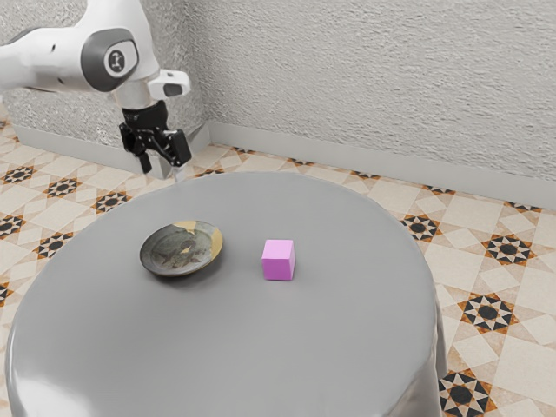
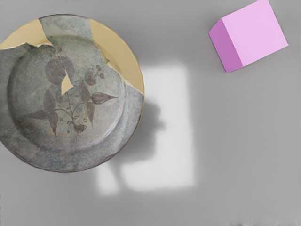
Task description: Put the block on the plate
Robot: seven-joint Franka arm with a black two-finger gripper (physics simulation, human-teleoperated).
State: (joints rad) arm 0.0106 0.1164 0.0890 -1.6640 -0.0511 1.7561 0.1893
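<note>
Hanging in the exterior view's upper left, near the round grey table (image 1: 234, 347), the gripper (image 1: 163, 171) looks rather small there, but its two fingers seem to stand spread, with a gap between them and nothing pinched. The pink block (image 1: 278, 261) sits on the tabletop, off the plate (image 1: 181, 250) and apart from it, toward the exterior view's right. A strip of bare grey surface lies between the two. The plate rests on the table, dark grey with tan patches, and nothing lies on it. In the wrist view, leaves and a round bloom decorate its face, and a bright patch of light (image 2: 176, 141) with a dark shadow (image 2: 143, 136) falls on the tabletop beside its rim. Pale textured walls (image 1: 373, 78) and a patterned tile floor (image 1: 486, 347) surround the table.
</note>
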